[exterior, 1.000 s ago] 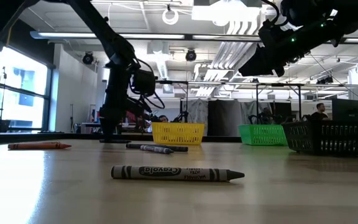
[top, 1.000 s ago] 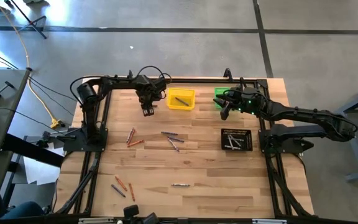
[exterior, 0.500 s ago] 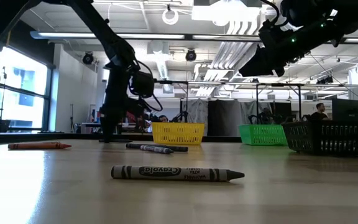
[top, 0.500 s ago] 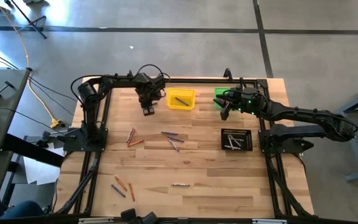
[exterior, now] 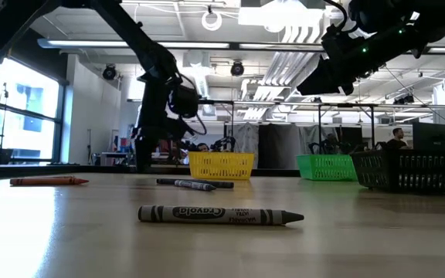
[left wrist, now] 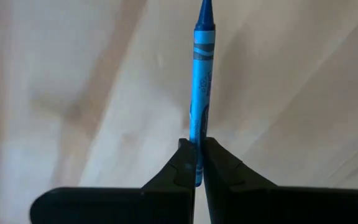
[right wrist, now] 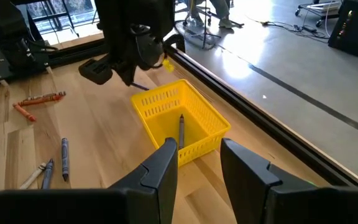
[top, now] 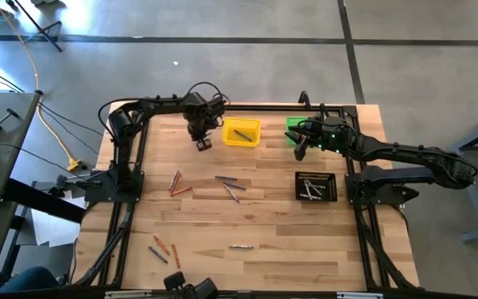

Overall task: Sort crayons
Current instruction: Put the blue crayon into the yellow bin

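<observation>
A lab or workshop: concrete floor [top: 247, 21], exposed ceiling ducts [exterior: 284, 35], more rigs.

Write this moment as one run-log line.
left gripper: shut on blue crayon, beside yellow bin | right gripper: open, empty, by green bin | loose crayons on table

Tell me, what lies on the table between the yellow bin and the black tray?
Nothing. In the high view, the wood between the yellow bin and the black tray is bare; the nearest crayons lie off to the side.
</observation>
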Robot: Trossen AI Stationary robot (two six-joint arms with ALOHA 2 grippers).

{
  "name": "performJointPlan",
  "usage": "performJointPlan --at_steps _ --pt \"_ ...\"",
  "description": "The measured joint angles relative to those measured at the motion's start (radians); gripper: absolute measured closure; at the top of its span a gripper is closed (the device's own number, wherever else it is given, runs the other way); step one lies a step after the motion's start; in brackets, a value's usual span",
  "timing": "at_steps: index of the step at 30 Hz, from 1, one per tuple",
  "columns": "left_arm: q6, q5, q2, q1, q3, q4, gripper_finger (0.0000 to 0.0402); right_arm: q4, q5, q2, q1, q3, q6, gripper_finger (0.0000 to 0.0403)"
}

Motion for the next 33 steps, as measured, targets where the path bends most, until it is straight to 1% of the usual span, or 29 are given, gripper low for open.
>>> performJointPlan --at_steps 8,17,20,25,29,33 --pt "0.000 -0.073 -0.001 0.000 0.065 -0.041 0.0401 -0.008 0.000 0.000 0.000 0.000 0.002 0.0286" --pt "0.000 -0.262 -0.003 0.000 0.119 -0.062 0.0401 -0.017 0.001 0.000 0.000 0.000 0.000 0.0286" --pt "0.001 -0.271 -0.003 0.000 0.139 -0.061 0.0401 -0.042 0.035 0.000 -0.001 0.000 -0.001 0.0286" --pt "0.001 -0.274 -0.003 -0.017 0.194 -0.061 0.0401 -0.107 0.136 0.000 -0.001 0.000 0.002 0.0286" --pt "0.003 -0.273 -0.005 -0.042 0.273 -0.059 0.0401 -0.158 0.199 0.000 -0.002 0.000 0.017 0.0286" --pt "0.002 -0.274 -0.005 -0.083 0.363 -0.059 0.0401 -0.200 0.228 0.000 -0.002 0.000 0.038 0.0286"
